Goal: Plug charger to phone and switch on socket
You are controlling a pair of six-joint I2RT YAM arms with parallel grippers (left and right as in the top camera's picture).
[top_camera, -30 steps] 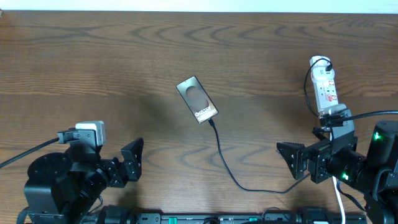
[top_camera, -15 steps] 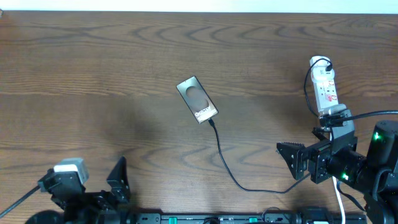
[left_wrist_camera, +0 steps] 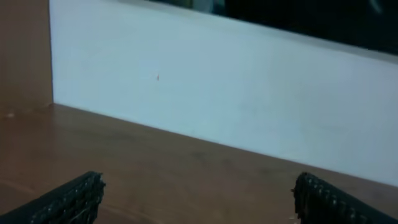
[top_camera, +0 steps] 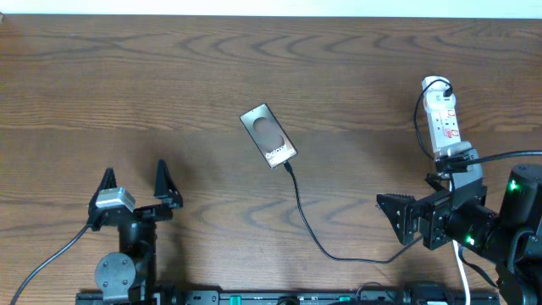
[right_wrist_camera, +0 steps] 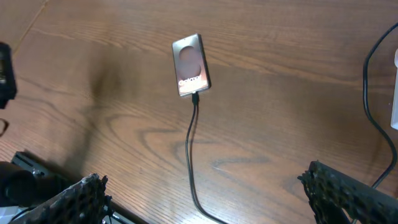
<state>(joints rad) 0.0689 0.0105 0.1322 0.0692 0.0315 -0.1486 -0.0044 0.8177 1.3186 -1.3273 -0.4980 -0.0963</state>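
Brown wood table [top_camera: 127,85], from above: the phone [top_camera: 268,135] lies mid-table, and the charger [top_camera: 306,222] seems seated in its lower end, so I judge only the socket [top_camera: 444,120], far right beside the right gripper [top_camera: 396,219], needs switching. The left gripper [top_camera: 135,183] hangs spread and empty. Left wrist: parted fingers, bare wall [left_wrist_camera: 217,93]. Right wrist: fingers wide apart, phone ahead.

— What sort of place is this?
— A robot lab bench: a wood-grain table [top_camera: 169,85], a left arm [top_camera: 125,254] and a right arm [top_camera: 474,222] mounted at its near edge, and a plain white board [left_wrist_camera: 249,93] along its far edge.
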